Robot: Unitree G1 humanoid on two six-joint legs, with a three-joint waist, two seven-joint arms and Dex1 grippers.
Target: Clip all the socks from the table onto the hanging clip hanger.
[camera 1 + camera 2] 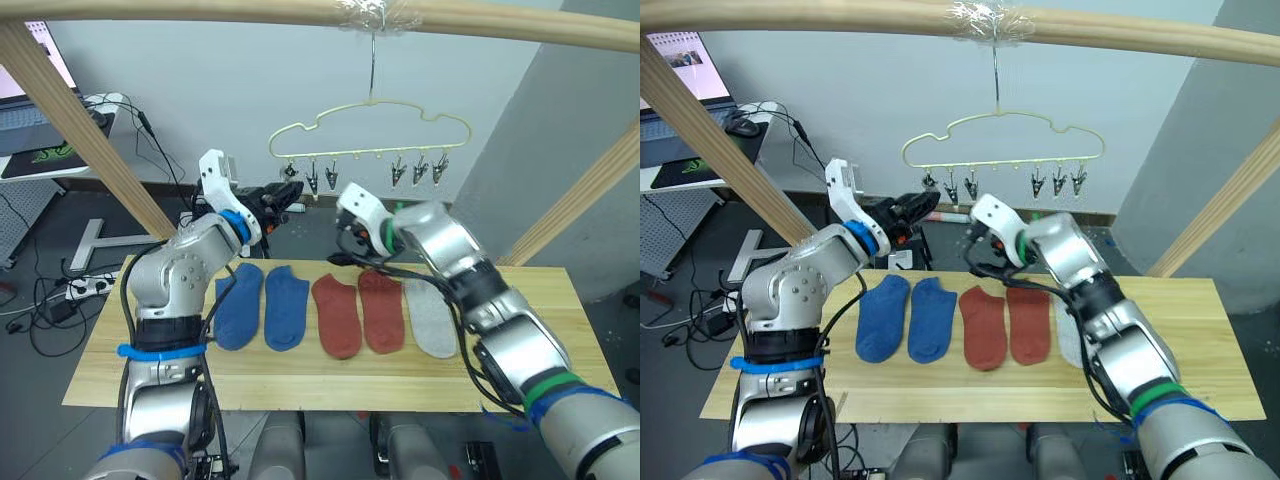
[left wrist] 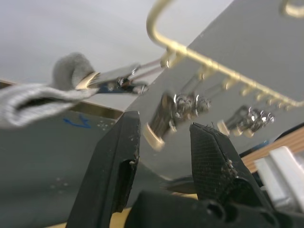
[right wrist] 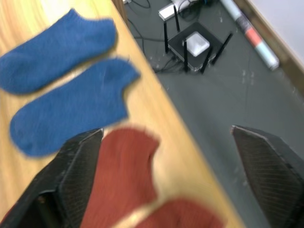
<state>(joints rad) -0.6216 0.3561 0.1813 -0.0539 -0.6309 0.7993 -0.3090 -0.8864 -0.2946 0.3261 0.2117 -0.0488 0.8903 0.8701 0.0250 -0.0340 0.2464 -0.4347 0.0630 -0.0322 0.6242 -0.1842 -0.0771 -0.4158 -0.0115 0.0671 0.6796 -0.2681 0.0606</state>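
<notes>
From my seat, the way up to the clip hanger (image 1: 370,128) is hemmed by the slanted wooden poles (image 1: 85,130) on both sides and the crossbar overhead. My left gripper (image 2: 161,142), fingers apart, sits right at the leftmost clips (image 2: 164,118) — one already pinches a grey sock (image 2: 52,92), crowding that end. My right gripper (image 3: 166,156), spread wide, has open air above the table (image 1: 560,350) edge — socks (image 1: 340,312) cover the middle.
</notes>
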